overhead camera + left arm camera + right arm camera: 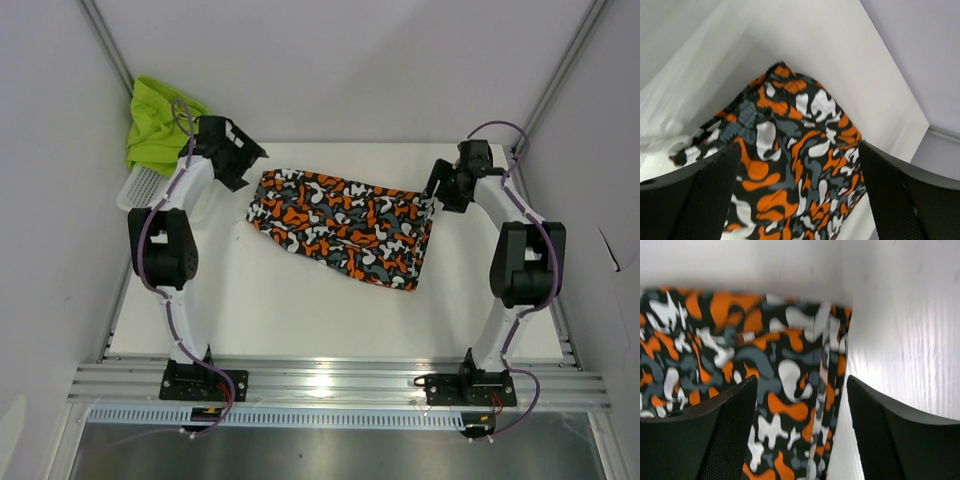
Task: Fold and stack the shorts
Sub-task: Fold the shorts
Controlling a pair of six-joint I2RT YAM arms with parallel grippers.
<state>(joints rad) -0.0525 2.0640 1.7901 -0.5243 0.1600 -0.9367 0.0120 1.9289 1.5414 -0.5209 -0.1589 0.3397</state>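
Observation:
The camo shorts [345,225], orange, black, grey and white, lie folded flat on the white table [300,320]. My left gripper [243,168] hangs at their left end, jaws wide open over the print [795,165], holding nothing. At the right end my right gripper [440,192] is also open, its fingers [730,440] straddling the hem edge [825,390] without gripping it. The lime green shorts [160,120] sit bunched on the white mesh basket [138,187] at the back left, behind the left arm.
Grey walls enclose the table on three sides. An aluminium rail [330,385] with both arm bases runs along the near edge. The basket stands on the table's left rear corner.

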